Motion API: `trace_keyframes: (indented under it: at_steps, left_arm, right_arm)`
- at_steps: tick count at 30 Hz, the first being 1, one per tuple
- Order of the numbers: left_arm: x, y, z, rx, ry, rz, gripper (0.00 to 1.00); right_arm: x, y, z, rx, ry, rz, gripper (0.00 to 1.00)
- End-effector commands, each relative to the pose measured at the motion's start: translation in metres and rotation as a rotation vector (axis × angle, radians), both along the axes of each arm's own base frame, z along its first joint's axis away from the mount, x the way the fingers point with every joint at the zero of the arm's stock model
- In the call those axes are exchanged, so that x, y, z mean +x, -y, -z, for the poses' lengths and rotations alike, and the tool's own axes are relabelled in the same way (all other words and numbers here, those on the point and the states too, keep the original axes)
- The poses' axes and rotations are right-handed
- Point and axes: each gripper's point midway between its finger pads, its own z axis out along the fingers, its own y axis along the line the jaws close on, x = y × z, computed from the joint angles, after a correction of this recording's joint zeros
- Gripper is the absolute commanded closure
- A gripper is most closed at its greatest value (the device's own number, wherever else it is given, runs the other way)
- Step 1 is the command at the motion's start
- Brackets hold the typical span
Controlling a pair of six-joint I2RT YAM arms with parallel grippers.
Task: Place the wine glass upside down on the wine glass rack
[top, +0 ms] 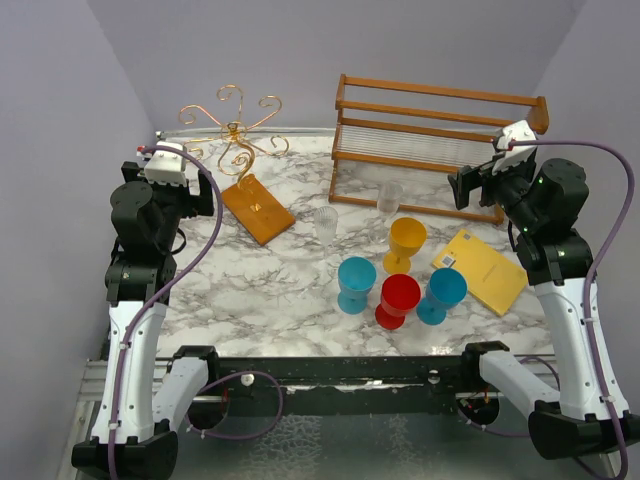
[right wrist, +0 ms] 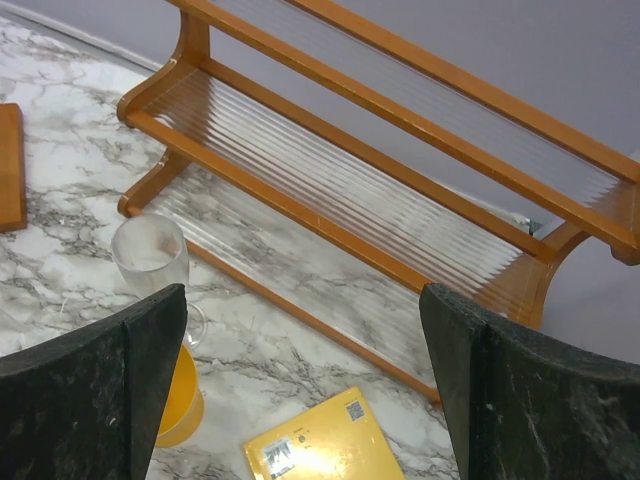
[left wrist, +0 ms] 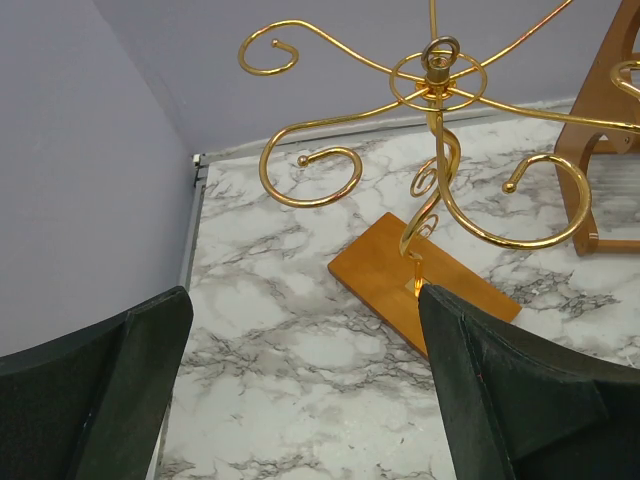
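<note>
The wine glass rack [top: 238, 135] is a gold wire tree with curled arms on an orange-brown wooden base [top: 257, 208], standing at the back left. In the left wrist view the wine glass rack [left wrist: 437, 95] fills the upper frame, its arms bare. Two clear wine glasses stand upright on the marble, one [top: 326, 224] at the middle and one [top: 389, 198] by the slatted shelf; the latter clear wine glass [right wrist: 150, 255] shows beside my right gripper's left finger. My left gripper [left wrist: 303, 300] is open above bare marble near the rack's base. My right gripper [right wrist: 303, 295] is open, holding nothing.
A brown wooden slatted shelf [top: 440, 140] stands at the back right. In front of the clear glasses are a yellow goblet [top: 406, 243], a red goblet [top: 398, 300] and two blue goblets [top: 356, 284] [top: 442, 293]. A yellow envelope [top: 482, 268] lies to their right.
</note>
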Motion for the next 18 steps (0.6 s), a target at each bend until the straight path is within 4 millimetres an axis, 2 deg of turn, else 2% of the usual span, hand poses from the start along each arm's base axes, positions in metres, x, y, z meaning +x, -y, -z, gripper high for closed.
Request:
trace_keyframes:
  at_steps: [1, 15, 18]
  left_arm:
    - [-0.001, 0.005, -0.016, -0.017, 0.048, 0.021, 0.01]
    - [-0.006, -0.003, -0.032, -0.056, 0.075, -0.037, 0.01]
    - [-0.005, 0.0, -0.038, -0.053, 0.079, -0.022, 0.01]
  right_arm:
    - [0.002, 0.005, -0.009, 0.013, 0.04, 0.029, 0.0]
    - [0.006, 0.002, -0.007, -0.004, 0.031, 0.005, 0.0]
    - [0.009, -0.007, -0.006, -0.029, 0.021, -0.056, 0.0]
